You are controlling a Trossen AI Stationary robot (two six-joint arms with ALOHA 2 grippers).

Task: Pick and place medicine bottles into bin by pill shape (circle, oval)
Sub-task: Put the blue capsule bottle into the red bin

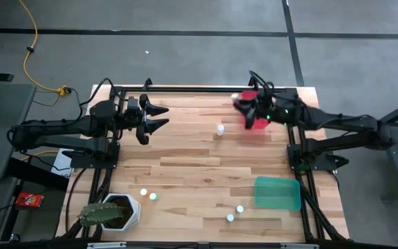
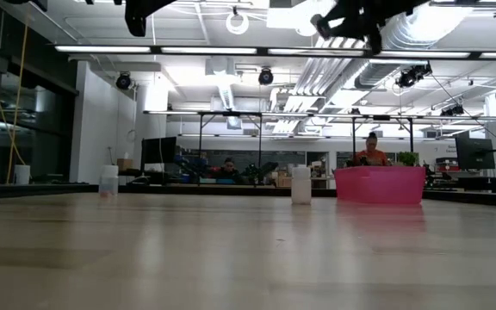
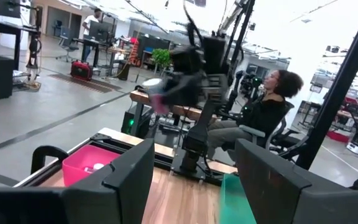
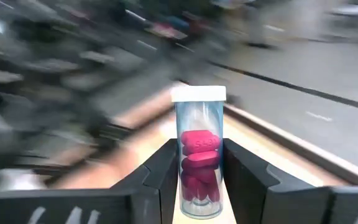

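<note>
My right gripper [image 1: 240,104] is raised over the far end of the pink bin [image 1: 258,122] and is shut on a clear medicine bottle [image 4: 199,155] with a white cap and pink oval pills. My left gripper [image 1: 160,117] is open and empty, raised at the far left of the table. One white-capped bottle [image 1: 220,129] stands on the table left of the pink bin; it also shows in the low view [image 2: 300,185]. Two bottles [image 1: 148,194] stand near the front left and two [image 1: 235,213] near the front middle. A bottle [image 3: 96,167] lies in the pink bin. My right gripper pinches the bottle's clear body [image 4: 180,171] between its two fingers, one on each side of it. The fingers [image 4: 244,171] lie across the bottle. The white cap end [image 4: 198,94] sticks out above the fingers. The bottle is lifted clear of the table and the bin.
A green bin [image 1: 277,193] sits at the front right. A white pot with a cactus [image 1: 110,211] stands at the front left corner. Black frame rails [image 1: 185,90] run along the table's far and side edges. People sit in the room beyond the table.
</note>
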